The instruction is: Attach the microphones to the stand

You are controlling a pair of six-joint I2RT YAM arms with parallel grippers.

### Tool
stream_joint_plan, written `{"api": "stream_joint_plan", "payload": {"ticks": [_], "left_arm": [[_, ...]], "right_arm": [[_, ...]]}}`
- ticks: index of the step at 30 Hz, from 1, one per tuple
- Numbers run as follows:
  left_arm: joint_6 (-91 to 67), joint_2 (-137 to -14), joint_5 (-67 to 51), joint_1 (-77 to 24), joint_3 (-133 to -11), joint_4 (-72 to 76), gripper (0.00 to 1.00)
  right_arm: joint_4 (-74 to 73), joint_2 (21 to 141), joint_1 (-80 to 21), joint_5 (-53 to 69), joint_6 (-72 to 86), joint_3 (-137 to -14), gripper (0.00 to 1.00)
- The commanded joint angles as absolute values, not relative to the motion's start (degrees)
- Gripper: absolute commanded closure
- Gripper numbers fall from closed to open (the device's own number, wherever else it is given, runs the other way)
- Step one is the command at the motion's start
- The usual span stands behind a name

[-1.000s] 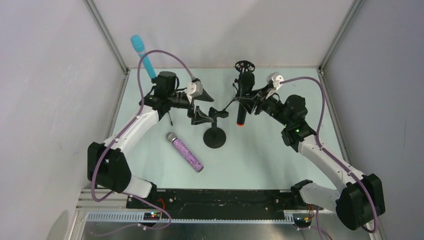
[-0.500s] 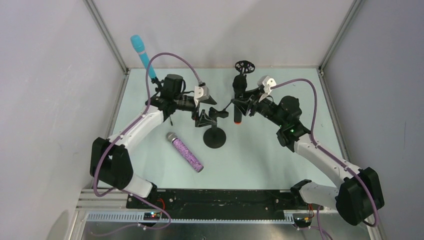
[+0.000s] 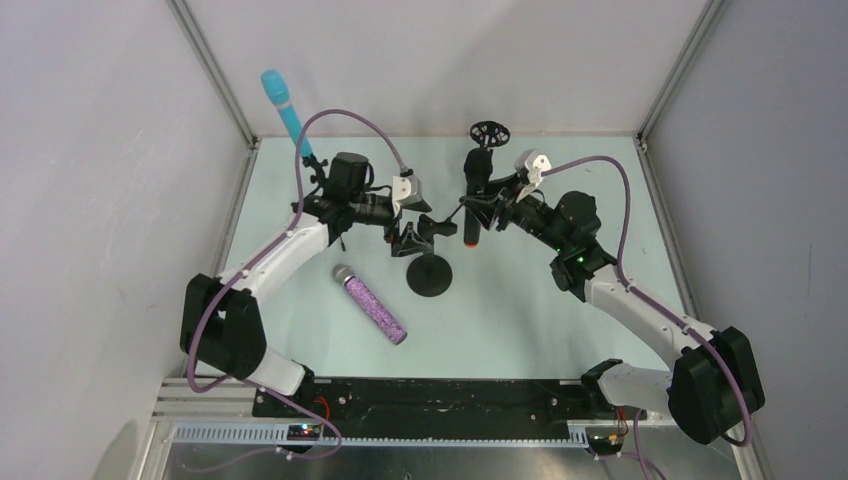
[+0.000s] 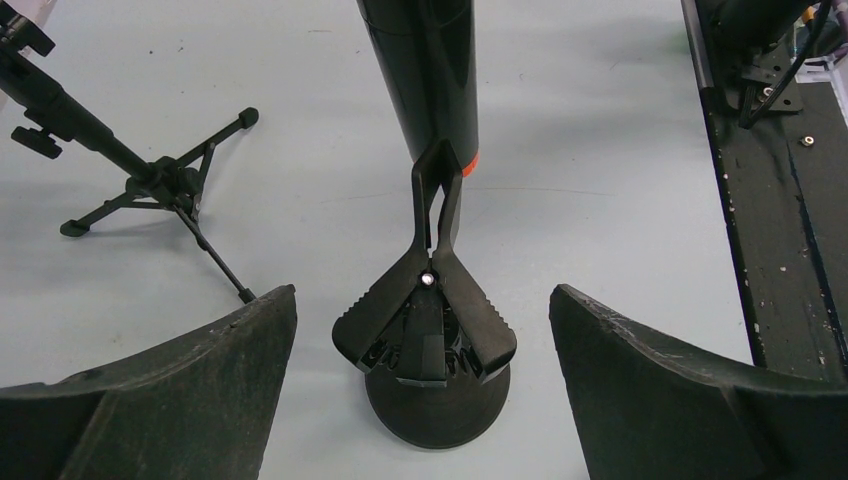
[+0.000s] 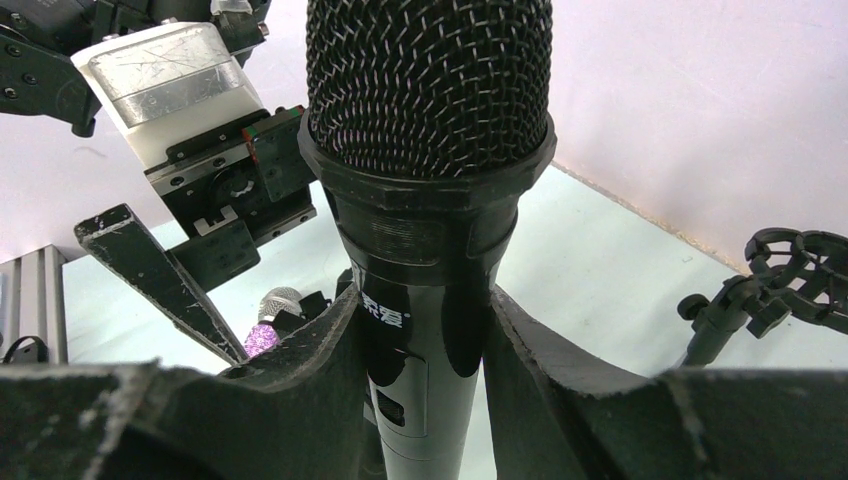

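My right gripper (image 3: 483,206) is shut on the black microphone (image 3: 472,205), which hangs upright with its orange end (image 4: 470,165) down. In the right wrist view the fingers (image 5: 300,370) clamp its body (image 5: 430,300) under the mesh head. Its lower end meets the front prongs of the stand's clip (image 4: 425,320); I cannot tell if it is seated. My left gripper (image 4: 423,295) is open, its fingers on either side of the clip above the round base (image 3: 430,275). The purple glitter microphone (image 3: 372,305) lies on the table. The turquoise microphone (image 3: 285,110) stands tilted on a tripod stand (image 4: 160,185).
A second stand with a ring-shaped shock mount (image 3: 489,133) stands at the back, to the right of the black microphone; it also shows in the right wrist view (image 5: 800,275). Grey walls close the cell on three sides. A black rail (image 4: 780,200) runs along the near edge.
My left gripper has moved down a little at the clip on the round-base stand. My right arm has carried the black microphone left, toward the clip.
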State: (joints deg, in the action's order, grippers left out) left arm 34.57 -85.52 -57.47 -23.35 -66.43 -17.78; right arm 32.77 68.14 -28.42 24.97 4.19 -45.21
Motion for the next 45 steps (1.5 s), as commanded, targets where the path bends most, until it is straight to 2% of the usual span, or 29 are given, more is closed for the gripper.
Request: {"api": "stream_joint_plan", "payload": {"ticks": [1, 10, 12, 15, 18, 25, 45], "left_arm": [[35.7, -84.6, -57.6, -23.8, -67.0, -16.8, 0.0], [35.7, -85.1, -58.2, -24.2, -67.6, -16.8, 0.02], [35.0, -85.1, -58.1, -24.3, -67.8, -16.8, 0.08], [33.7, -85.0, -57.1, -24.2, -67.6, -16.7, 0.76], [34.9, -84.0, -56.0, -24.2, -66.0, -16.8, 0.89], [35.4, -84.0, -55.3, -24.2, -65.4, -16.8, 0.96], [35.2, -84.1, -56.2, -24.2, -65.5, -16.8, 0.98]], "right_arm": [[39.0, 68.1, -28.6, 26.1, 5.5, -45.4, 1.0], [39.6, 68.7, -28.9, 26.8, 6.4, -45.4, 1.0], [39.7, 68.8, -29.0, 26.9, 6.4, -45.4, 1.0], [39.5, 68.8, -29.1, 26.8, 6.4, -45.4, 1.0], [39.2, 68.8, -29.4, 26.3, 6.4, -45.4, 1.0], [40.7, 69.9, -32.3, 23.9, 5.1, -45.3, 1.0], [55.3, 75.2, -38.1, 14.4, 2.9, -40.3, 1.0]]}}
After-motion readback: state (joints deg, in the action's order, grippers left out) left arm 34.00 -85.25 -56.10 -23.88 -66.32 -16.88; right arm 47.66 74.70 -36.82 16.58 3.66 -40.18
